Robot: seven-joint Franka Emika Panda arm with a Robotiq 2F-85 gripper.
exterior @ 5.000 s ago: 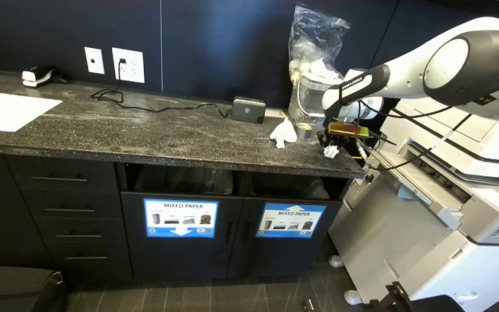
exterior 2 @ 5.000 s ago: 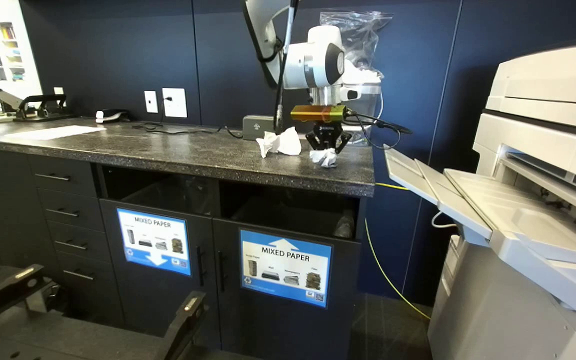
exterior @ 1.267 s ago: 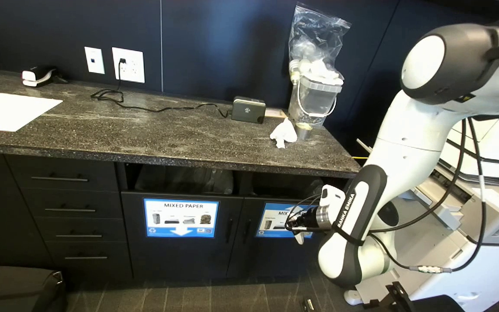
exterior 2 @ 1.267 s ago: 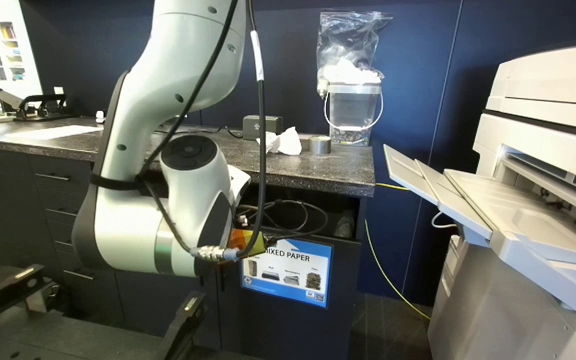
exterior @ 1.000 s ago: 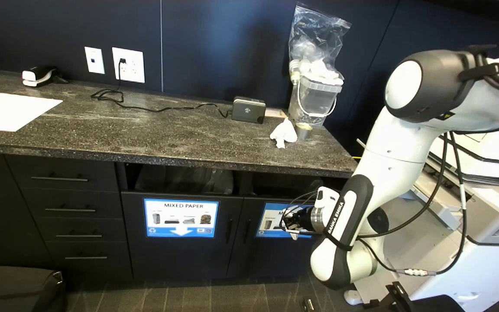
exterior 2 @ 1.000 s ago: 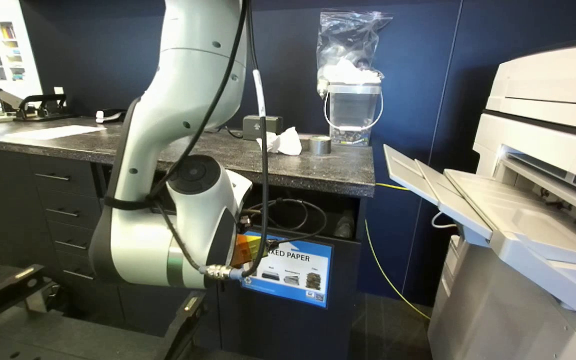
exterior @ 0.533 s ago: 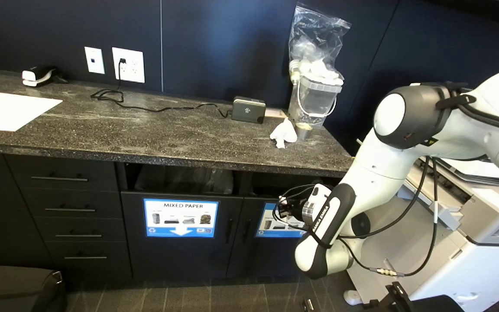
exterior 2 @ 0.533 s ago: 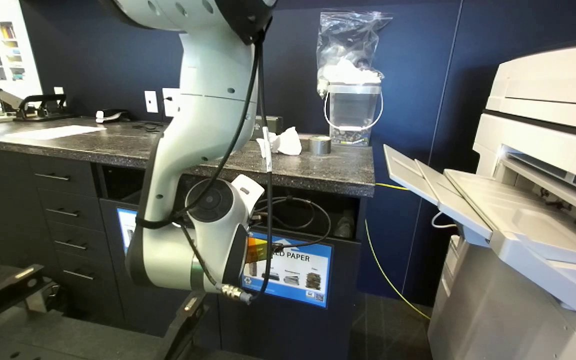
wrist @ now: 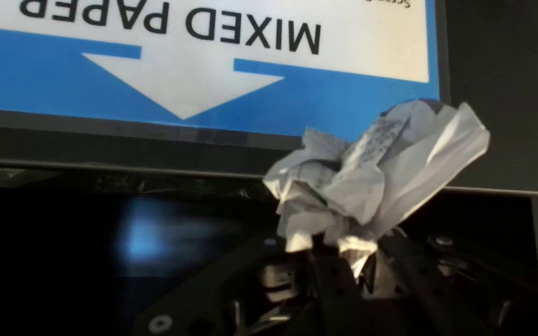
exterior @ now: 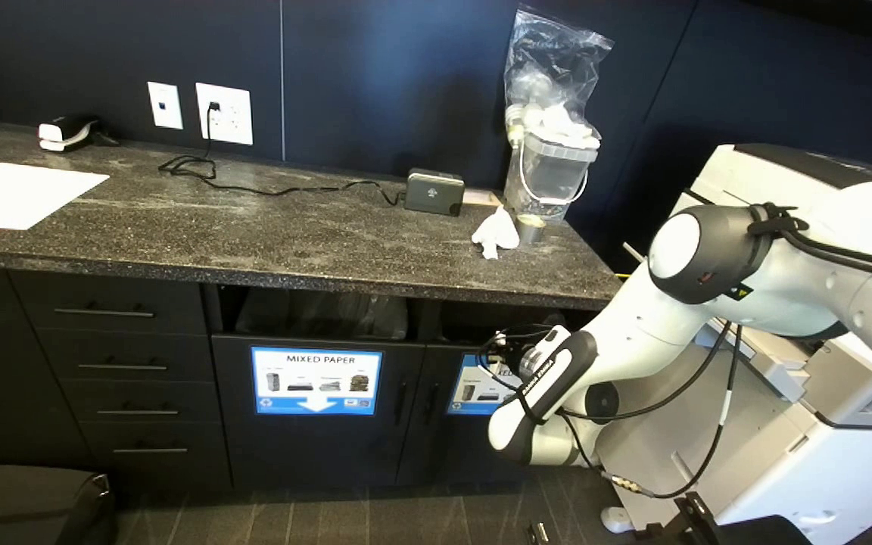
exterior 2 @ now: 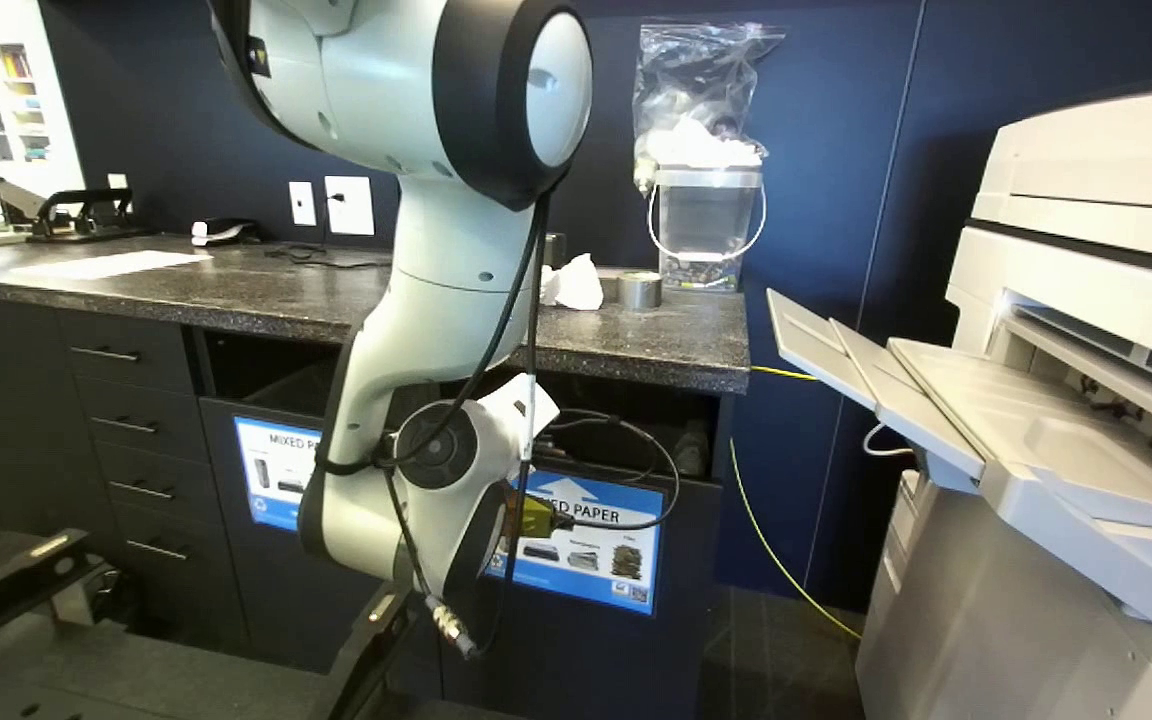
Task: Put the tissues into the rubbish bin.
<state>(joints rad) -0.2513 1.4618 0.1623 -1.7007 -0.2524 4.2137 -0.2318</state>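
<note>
In the wrist view the jaws stand drawn together to a narrow gap, with the gathered base of a crumpled tissue (wrist: 376, 172) pinched at their tips. The wad is white to pale grey, marked along one fold with small dark print, and fans outward past the tips; its longest flap leans toward the right of that view. The greater part of it thus lies beyond the jaws, only the lowest creases passing between them. Behind it are a blue-and-white MIXED PAPER sign (wrist: 194, 60), its lettering inverted, and the edge of a dark cabinet door (wrist: 502, 135); along this line of sight the tissue overlaps both, together with the dark space adjoining the door. In both exterior views the arm (exterior: 633, 325) bends low at the front of the bench (exterior: 292, 235). In an exterior view the jaws show small and dark near the front edge of the bin compartment (exterior: 481, 314), below bench level; whether the held tissue lies before or inside that compartment cannot be told. In an exterior view the wrist joint (exterior 2: 441, 445) hides the jaws. A second tissue (exterior 2: 576, 284), likewise crumpled, rests on the bench, well apart from the jaws and just beside a roll of tape (exterior 2: 639, 290). Behind these stands a clear bucket (exterior 2: 706, 215) with a white handle (exterior 2: 704, 257).
</note>
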